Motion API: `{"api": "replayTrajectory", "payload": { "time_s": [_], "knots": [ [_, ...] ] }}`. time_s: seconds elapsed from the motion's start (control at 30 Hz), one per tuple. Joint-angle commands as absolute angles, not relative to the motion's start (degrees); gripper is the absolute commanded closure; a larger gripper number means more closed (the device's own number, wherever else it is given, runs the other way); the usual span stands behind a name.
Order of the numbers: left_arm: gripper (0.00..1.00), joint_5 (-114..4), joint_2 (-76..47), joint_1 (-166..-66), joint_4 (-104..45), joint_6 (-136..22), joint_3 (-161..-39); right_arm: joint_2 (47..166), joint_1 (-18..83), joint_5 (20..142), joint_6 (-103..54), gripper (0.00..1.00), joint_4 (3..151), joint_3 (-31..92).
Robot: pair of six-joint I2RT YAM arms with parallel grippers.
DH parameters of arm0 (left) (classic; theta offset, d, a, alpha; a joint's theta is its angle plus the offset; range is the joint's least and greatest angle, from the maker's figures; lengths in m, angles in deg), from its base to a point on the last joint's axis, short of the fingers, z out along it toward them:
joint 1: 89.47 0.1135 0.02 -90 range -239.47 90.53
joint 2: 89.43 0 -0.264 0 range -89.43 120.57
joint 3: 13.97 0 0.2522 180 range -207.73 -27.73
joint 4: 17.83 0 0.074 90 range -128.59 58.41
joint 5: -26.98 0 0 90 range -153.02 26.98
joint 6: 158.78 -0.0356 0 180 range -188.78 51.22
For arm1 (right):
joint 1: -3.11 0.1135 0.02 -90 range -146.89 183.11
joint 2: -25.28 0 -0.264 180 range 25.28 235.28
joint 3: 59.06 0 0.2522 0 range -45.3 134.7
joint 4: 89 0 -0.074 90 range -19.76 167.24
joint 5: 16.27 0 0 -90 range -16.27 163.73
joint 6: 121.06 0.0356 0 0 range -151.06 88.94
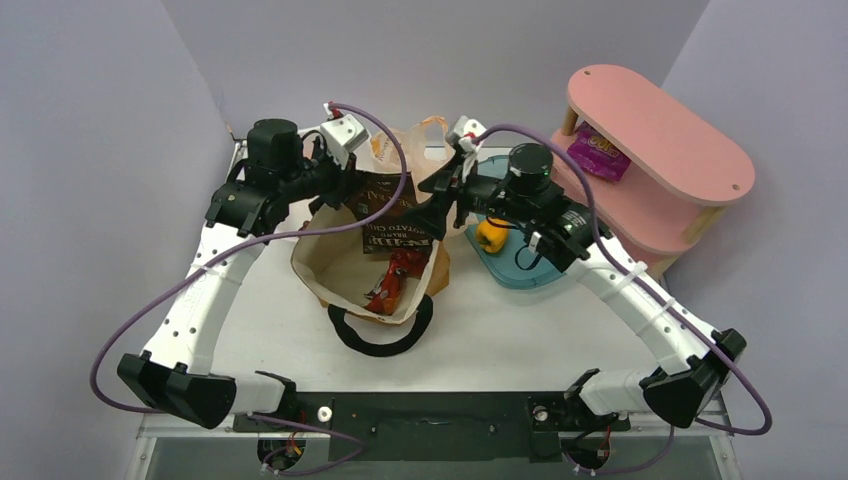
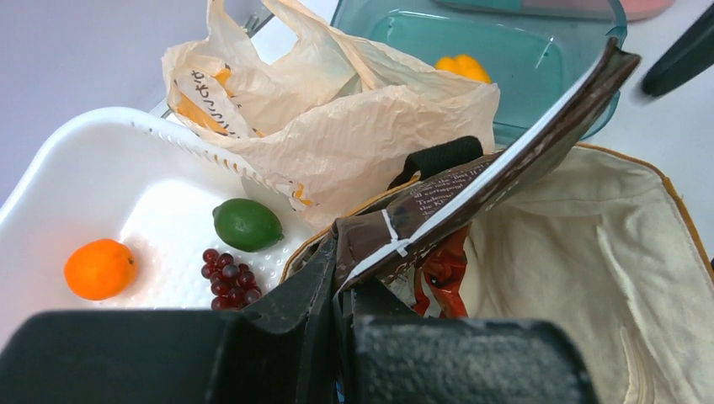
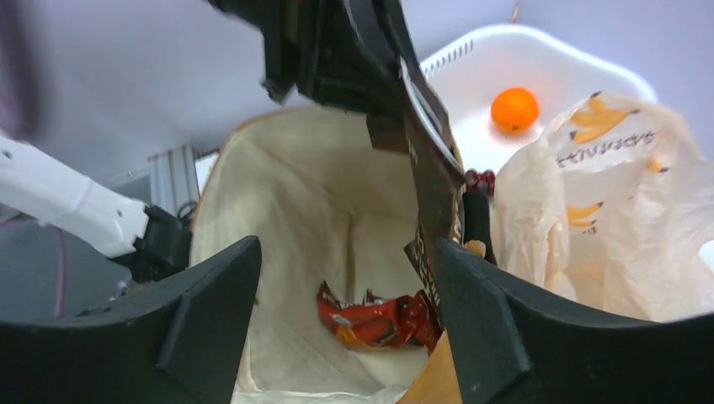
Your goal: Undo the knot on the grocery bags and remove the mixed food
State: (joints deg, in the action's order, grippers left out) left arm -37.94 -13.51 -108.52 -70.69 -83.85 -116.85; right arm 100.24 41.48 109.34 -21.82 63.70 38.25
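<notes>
Left hand (image 2: 341, 257) is clamped on brown bag (image 2: 505, 168) above tote (image 3: 286, 185); right hand (image 3: 345, 252), jaws apart, is pointed nearly level at brown bag's free edge.

Plain lilac-grey walls (image 1: 120, 90) enclose a white table (image 1: 520, 330), with a pink two-tier shelf (image 1: 660, 130) at its right.

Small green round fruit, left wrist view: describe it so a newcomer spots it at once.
Find the white perforated plastic tub beside the crumpled peach plastic bag. On its floor lie an orange, a cluster of dark red grapes and the small green round fruit, nearest the bag. It is the only green item there, smooth, and larger than any grape.
</notes>
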Motion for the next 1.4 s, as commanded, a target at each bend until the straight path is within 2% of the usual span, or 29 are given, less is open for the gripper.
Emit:
{"api": "replayTrajectory", "payload": {
  "time_s": [0.0,0.07,0.17,0.33,0.63,0.8,0.93,1.03,1.1,1.37],
  "knots": [
    [1.00,-36.8,-14.3,-108.2,-66.5,-81.9,-122.1,104.9,42.4,109.0,-25.5,0.36,62.1,36.6],
    [1.00,-36.6,-14.1,-107.9,-67.2,-82.1,-123.5,107.0,41.8,110.0,-25.5,0.44,60.9,37.6],
    [1.00,-35.2,-13.7,-106.7,-68.8,-81.7,-127.0,109.0,40.7,109.4,-27.5,0.46,59.4,37.8],
    [1.00,-28.9,-14.1,-103.6,-72.0,-81.8,-130.5,108.8,39.1,103.7,-28.9,0.34,60.2,37.1],
    [1.00,-19.4,-15.4,-101.1,-69.0,-77.1,-129.7,109.6,40.4,103.6,-29.1,0.26,63.2,37.5],
    [1.00,-13.4,-15.8,-99.1,-66.0,-73.5,-130.3,110.3,40.1,102.6,-28.1,0.26,62.9,37.8],
    [1.00,-10.8,-15.2,-97.2,-69.0,-74.6,-133.5,109.4,38.3,102.3,-26.6,0.31,63.0,37.0],
    [1.00,-10.8,-15.4,-96.6,-73.0,-77.5,-134.0,108.8,37.7,102.8,-26.2,0.32,62.8,36.3],
    [1.00,-10.9,-15.4,-96.5,-74.1,-78.4,-133.8,108.6,37.6,104.3,-25.5,0.28,63.0,36.0],
    [1.00,-16.7,-15.1,-100.8,-66.3,-72.1,-130.2,108.8,39.7,112.0,-22.4,0.27,68.6,35.7]
  ]
}}
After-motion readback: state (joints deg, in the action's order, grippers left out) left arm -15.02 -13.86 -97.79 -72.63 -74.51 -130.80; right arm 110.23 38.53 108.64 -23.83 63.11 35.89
